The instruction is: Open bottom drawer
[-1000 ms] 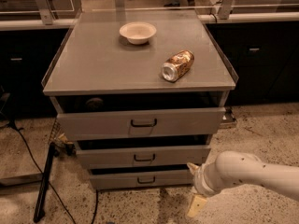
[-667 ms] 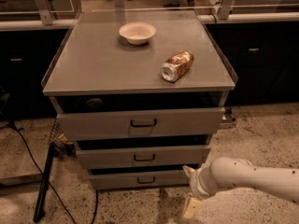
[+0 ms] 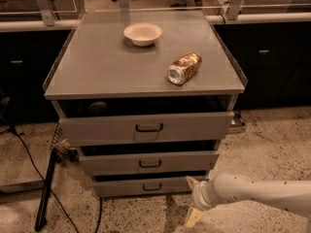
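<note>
The bottom drawer [image 3: 121, 188] is the lowest and narrowest of three grey fronts on the cabinet, with a small dark loop handle [image 3: 152, 187]. It sits nearly flush, with a dark gap above it. My gripper [image 3: 191, 199] is low, just in front of the drawer's right end and right of the handle. Its two cream fingers are spread apart, one fingertip [image 3: 191, 180] up by the drawer front and one lower near the floor. It holds nothing. My white arm [image 3: 262, 195] reaches in from the right.
The middle drawer [image 3: 107, 163] and top drawer [image 3: 97, 128] stand above. A white bowl [image 3: 143, 33] and a can lying on its side [image 3: 184, 68] rest on the cabinet top [image 3: 97, 67]. A dark pole and cables [image 3: 46, 188] lie on the speckled floor at left.
My gripper and arm have moved left, closer to the right end of the bottom drawer. The drawers, bowl and can have not moved.
</note>
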`<act>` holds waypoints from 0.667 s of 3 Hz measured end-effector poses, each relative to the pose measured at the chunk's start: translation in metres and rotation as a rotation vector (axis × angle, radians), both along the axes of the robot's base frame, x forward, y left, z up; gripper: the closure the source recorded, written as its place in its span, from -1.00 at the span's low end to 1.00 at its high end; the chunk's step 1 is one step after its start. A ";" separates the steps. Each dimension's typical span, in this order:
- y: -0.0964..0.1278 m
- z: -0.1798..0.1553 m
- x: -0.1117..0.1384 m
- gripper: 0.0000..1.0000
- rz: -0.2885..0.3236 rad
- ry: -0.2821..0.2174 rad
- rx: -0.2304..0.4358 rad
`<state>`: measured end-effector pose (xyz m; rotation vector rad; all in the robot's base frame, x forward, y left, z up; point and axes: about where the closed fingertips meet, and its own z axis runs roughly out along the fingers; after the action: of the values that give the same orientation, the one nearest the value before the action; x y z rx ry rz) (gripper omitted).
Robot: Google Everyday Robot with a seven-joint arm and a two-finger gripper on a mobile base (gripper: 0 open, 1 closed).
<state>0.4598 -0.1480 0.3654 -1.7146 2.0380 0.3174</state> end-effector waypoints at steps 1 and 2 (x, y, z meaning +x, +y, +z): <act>0.002 -0.053 0.004 -1.00 -0.023 0.038 0.001; 0.000 -0.066 0.006 -1.00 -0.028 0.041 0.003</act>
<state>0.4659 -0.1480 0.2996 -1.6891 2.0877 0.3492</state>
